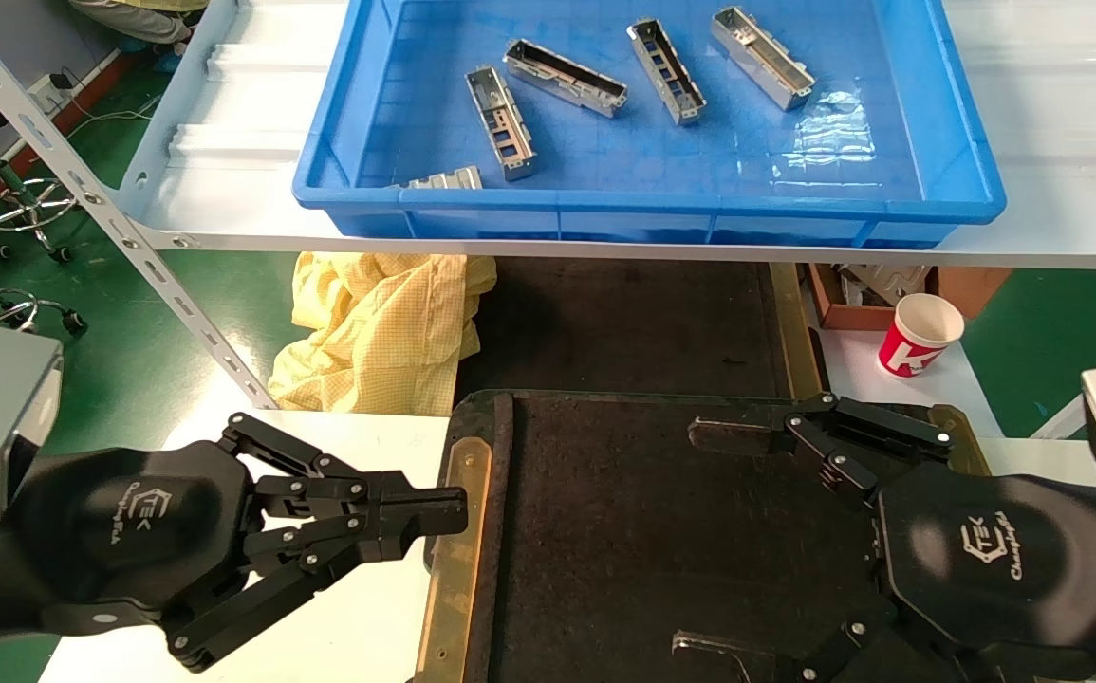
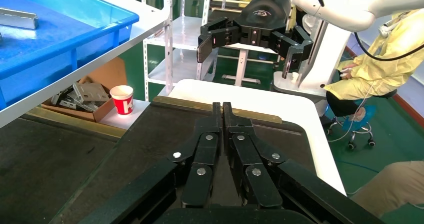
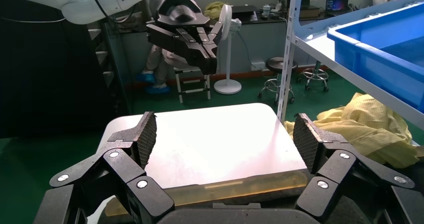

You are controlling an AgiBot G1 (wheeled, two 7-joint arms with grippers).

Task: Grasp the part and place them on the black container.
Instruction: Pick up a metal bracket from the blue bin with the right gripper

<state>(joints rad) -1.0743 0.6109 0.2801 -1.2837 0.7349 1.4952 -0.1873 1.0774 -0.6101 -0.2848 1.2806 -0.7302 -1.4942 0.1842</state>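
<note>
Taken from the black container (image 1: pixel 661 531) outward, the left gripper (image 1: pixel 448 512) is found just off that tray's left brass strip, its fingers pressed together with nothing between them, as the left wrist view confirms (image 2: pixel 222 109). The tray itself is seen to carry no part on its dark surface. Over the tray's right half the right gripper (image 1: pixel 699 541) is held with its fingers spread wide and empty, one pad (image 3: pixel 148 134) well apart from the other in the right wrist view. Beyond the tray's far edge, on the shelf above, the blue crate (image 1: pixel 946 114) is seen, and in it the parts are lying loose: one part (image 1: pixel 500 123) towards the left, three more to its right, and a fifth against the near wall. No part is gripped, so the grasping step is judged not yet begun. The next move is judged to call for one arm to be raised over the crate's near wall, an open gripper to be lined up across a part's narrow width, and the channel to be pinched by its side walls
</note>
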